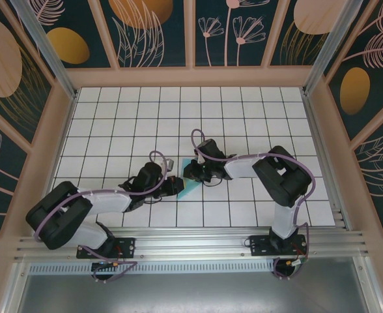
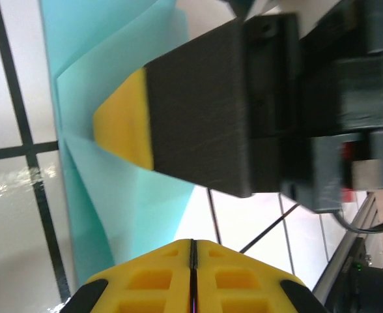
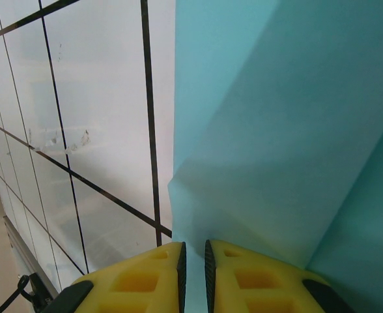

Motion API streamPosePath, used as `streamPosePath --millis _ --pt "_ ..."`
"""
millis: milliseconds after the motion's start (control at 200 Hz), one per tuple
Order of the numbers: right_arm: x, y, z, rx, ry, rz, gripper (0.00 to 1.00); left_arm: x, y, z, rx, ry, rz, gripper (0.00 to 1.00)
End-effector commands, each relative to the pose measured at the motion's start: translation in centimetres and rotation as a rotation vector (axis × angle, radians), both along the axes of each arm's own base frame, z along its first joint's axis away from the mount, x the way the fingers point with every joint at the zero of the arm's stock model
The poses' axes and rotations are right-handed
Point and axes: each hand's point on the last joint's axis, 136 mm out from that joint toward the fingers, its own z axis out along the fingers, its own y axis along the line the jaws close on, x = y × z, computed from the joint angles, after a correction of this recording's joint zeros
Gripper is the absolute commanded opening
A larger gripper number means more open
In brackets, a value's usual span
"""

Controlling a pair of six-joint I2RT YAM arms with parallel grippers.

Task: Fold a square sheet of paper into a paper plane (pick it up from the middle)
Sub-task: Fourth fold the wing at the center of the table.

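Bright, even light; glare on tiles [image 2: 9, 189]; close parts blurred.

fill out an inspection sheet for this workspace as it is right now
surface: white tiled table, dark grid lines, faint scuffs in the right wrist view
job's things: sheet of paper, turquoise, partly folded with creases, between the two grippers
clutter: nothing seen
grippers: left gripper shut near the paper's edge, grip on it unclear; right gripper part open at the sheet
cables: lilac cables loop along both arms, off the paper
surroundings: leaf-patterned wall panels; aluminium rail at the near edge
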Motion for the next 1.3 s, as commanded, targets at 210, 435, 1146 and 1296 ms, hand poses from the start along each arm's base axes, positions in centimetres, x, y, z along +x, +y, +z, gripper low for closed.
streamPosePath --millis 210,435,1146,1296 --pt "-2.0 -2.1 -4.6 -0.145 0.072 0.003 0.2 0.0 -0.1 -2.0 0.015 0.041 0.0 0.11" --pt "-2.1 -2.1 -4.7 -0.146 0.076 0.003 0.2 -1.5 1.6 -4.5 0.064 0.096 0.022 0.11" --pt "-2.4 -2.5 -5.2 -0.198 0.081 -0.001 0.21 -3.9 3.7 -3.3 0.152 0.097 -0.042 0.13" --pt "-2.6 -2.7 -5.5 -0.207 0.084 -0.003 0.21 -1.1 2.4 0.8 0.083 -0.006 0.026 0.15"
